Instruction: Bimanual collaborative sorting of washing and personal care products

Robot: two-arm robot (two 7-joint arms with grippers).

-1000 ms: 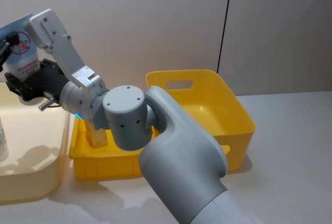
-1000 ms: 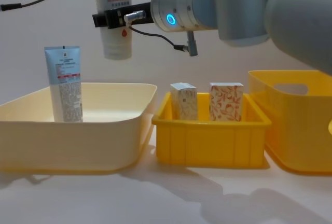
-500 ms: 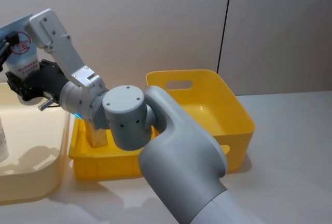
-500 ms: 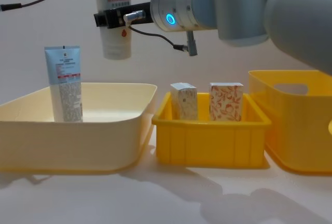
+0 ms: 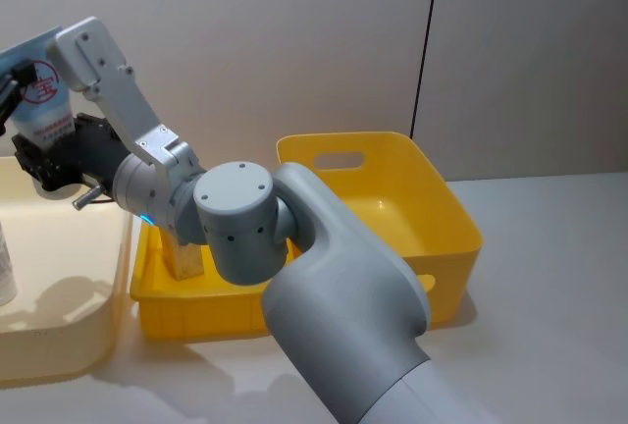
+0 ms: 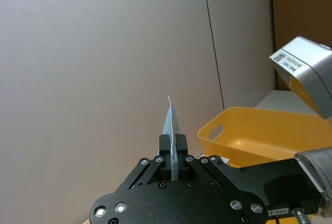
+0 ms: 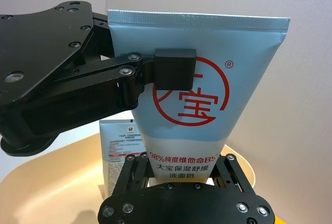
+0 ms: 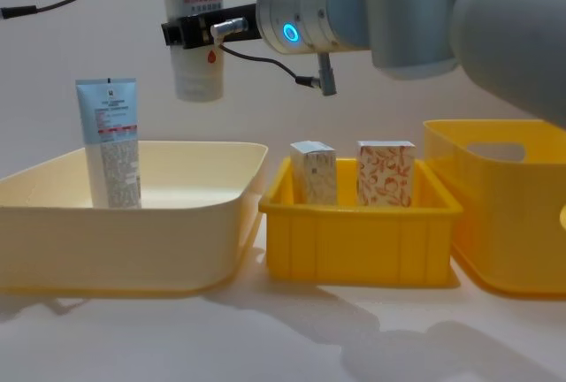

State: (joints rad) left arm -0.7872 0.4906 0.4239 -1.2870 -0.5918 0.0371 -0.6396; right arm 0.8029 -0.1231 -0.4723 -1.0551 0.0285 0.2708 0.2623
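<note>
A light-blue tube with a red round logo hangs upright in the air over a pale cream bin. My right gripper is shut on the tube's lower body; from the chest it shows as a black bar across the tube. My left gripper is shut on the tube's flat crimped end, its pad pressed beside the logo. A second light-blue tube stands upright inside the cream bin. Two small white cartons stand in a small yellow bin.
A large yellow bin with a handle slot sits to the right of the small one. My right arm reaches across the small bin toward the left. A plain wall rises close behind the bins.
</note>
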